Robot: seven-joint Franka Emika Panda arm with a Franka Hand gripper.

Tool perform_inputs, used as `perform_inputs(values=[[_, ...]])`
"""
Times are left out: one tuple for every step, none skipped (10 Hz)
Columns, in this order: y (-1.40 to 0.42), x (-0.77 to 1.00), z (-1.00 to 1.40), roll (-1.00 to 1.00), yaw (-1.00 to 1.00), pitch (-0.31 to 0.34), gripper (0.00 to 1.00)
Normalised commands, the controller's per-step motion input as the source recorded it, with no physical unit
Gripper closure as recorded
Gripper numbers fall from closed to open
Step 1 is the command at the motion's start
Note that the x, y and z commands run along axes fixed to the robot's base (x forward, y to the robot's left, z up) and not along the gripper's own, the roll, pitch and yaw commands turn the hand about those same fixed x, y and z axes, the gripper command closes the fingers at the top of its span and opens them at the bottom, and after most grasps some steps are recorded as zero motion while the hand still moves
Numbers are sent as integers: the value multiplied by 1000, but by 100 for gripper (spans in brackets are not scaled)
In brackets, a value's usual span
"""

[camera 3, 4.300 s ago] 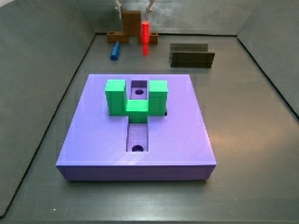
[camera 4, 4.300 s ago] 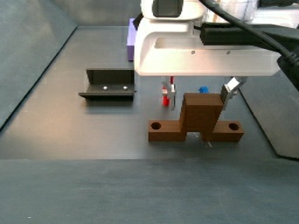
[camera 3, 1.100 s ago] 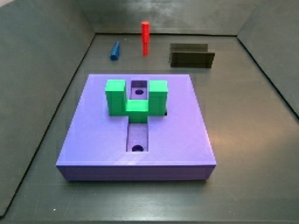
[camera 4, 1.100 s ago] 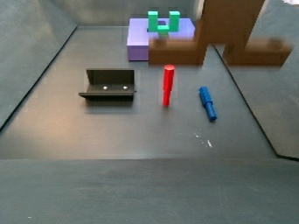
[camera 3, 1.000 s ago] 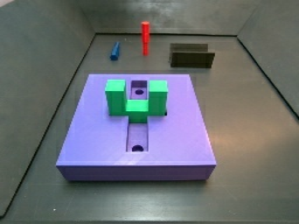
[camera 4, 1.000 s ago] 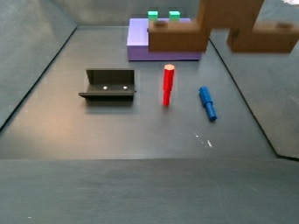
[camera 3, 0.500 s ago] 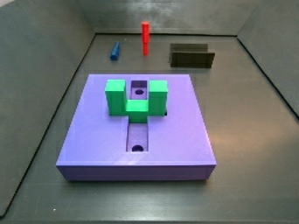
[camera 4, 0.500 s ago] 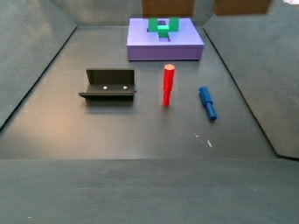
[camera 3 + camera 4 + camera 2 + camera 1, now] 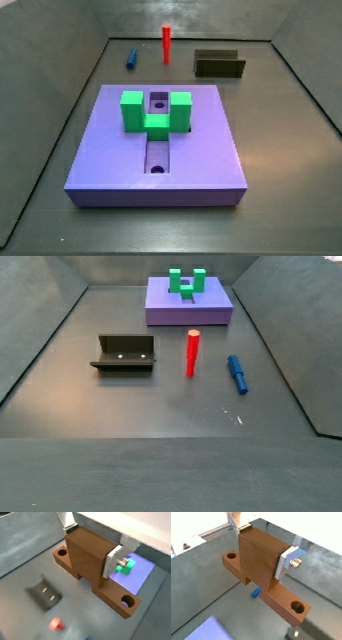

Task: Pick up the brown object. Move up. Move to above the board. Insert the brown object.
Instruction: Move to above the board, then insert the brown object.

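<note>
The gripper [image 9: 93, 545], out of both side views, pinches the brown object [image 9: 93, 567] high over the floor, so it ought to travel level until centred over the board [image 9: 201, 150], lining up with the groove inside the green U-shaped block [image 9: 155, 112] (which holds nothing now)

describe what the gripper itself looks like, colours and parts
Only the wrist views show the gripper; it is out of frame in both side views. Its fingers are flat silver metal plates, one with a round silver bolt head on its outer face. The other finger is a thin silver plate running up out of frame. A white body edge shows above. No cables or markings are visible.
</note>
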Motion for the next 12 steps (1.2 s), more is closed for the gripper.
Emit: perform_inputs(values=[[-1400,175,160,-28,1,69,100],[-1400,199,163,4,7,103,100],[-1400,220,169,-11,1,129,100],[-1400,250,176,10,6,152,100],[-1400,287,192,3,6,160,100],[-565,160,88,16,5,165,100],[-327,126,60,19,4,154,100],[0,0,0,-11,0,0,100],[0,0,0,-13,0,0,100],[0,0,0,-13,0,0,100],[0,0,0,-29,0,0,100],[0,0,0,-37,0,0,100]])
